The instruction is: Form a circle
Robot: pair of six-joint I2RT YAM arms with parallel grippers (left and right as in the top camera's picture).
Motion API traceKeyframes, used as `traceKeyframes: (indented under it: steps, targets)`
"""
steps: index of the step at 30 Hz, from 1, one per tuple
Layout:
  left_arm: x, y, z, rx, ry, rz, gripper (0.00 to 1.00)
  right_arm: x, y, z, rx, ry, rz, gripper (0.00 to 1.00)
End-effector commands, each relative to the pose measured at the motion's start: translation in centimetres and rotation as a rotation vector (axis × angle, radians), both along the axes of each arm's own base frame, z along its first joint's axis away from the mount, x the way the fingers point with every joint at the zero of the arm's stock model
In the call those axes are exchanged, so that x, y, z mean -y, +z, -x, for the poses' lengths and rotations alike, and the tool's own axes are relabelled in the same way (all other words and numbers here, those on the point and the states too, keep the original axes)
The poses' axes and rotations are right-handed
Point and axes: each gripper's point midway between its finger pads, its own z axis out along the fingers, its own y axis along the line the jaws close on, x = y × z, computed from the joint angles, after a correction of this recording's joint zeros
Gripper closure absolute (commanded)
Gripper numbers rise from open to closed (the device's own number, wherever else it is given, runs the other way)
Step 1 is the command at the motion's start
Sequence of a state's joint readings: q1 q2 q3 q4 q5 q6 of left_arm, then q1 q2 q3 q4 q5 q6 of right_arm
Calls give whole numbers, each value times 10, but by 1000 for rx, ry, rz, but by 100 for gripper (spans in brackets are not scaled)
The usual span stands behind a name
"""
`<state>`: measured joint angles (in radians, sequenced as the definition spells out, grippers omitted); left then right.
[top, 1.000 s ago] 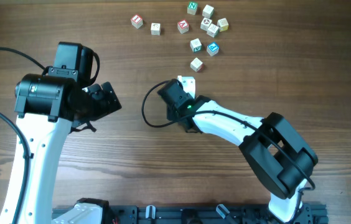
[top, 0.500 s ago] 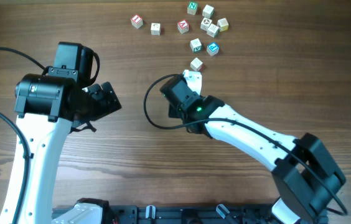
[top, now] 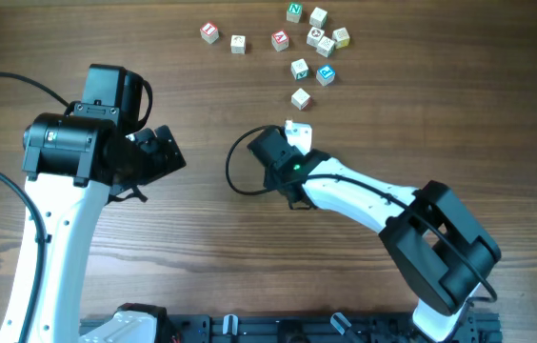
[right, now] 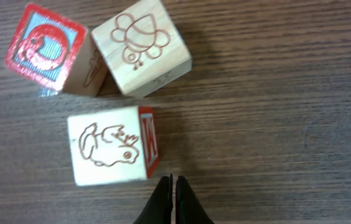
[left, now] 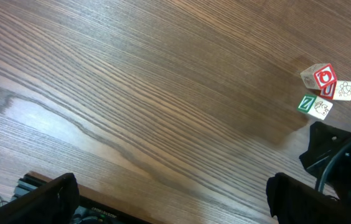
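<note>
1. Since a second ago my right tool has clenched shut on nothing and shifted slightly;
2. its tips sit just beside the cluster of three small pale wooden letter cubes, one red-faced, lying on the brown wooden worktop;
3. my left tool hangs released, well apart from them.
</note>
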<state>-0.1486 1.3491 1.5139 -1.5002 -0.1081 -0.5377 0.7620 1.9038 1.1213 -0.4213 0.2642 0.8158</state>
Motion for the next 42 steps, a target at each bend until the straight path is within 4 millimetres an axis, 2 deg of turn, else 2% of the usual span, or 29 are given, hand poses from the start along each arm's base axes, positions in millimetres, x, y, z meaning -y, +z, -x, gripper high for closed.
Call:
traceKeyframes:
  steps: [1,19,29,42]
  targets:
    - [-3,3,0,12,20,-11,0,7,-9,-4,4,-38,21,95]
    - [-3,3,0,12,20,-11,0,8,-12,-8,11,-47,0,95]
    - [-3,3,0,12,20,-11,0,22,-6,-32,58,-88,-19,95]
    - [-3,3,0,12,20,-11,0,14,-2,-40,83,-30,-42,95]
